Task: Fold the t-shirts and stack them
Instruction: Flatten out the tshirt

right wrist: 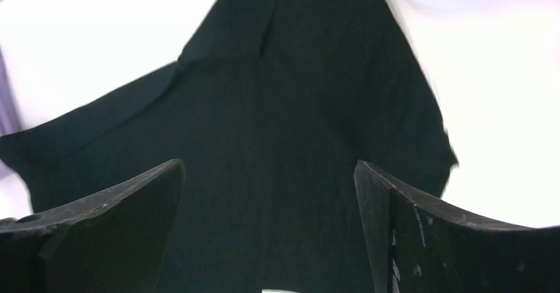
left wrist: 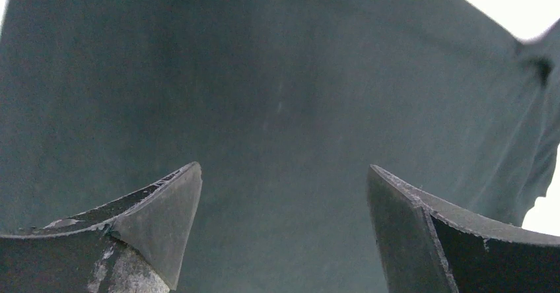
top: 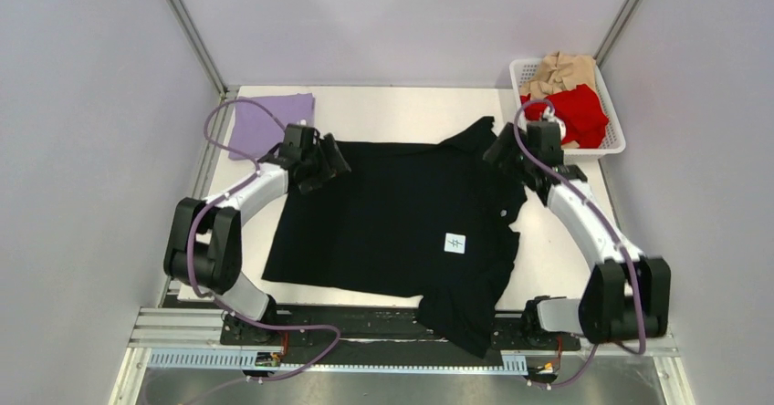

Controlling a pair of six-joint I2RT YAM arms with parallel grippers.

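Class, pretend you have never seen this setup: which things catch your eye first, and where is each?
A large black t-shirt with a small white tag lies spread across the middle of the table, the open left hand and open right hand over its far corners. A lavender t-shirt lies far left; a red t-shirt and a tan t-shirt sit in a white basket far right.

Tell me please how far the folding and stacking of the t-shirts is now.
Done: the lavender t-shirt looks folded, at the far left corner of the table. In hand: the black t-shirt lies spread, unfolded; the left end effector and right end effector hover open over its far edge, gripping nothing. Left: the red t-shirt and tan t-shirt lie crumpled in the basket.
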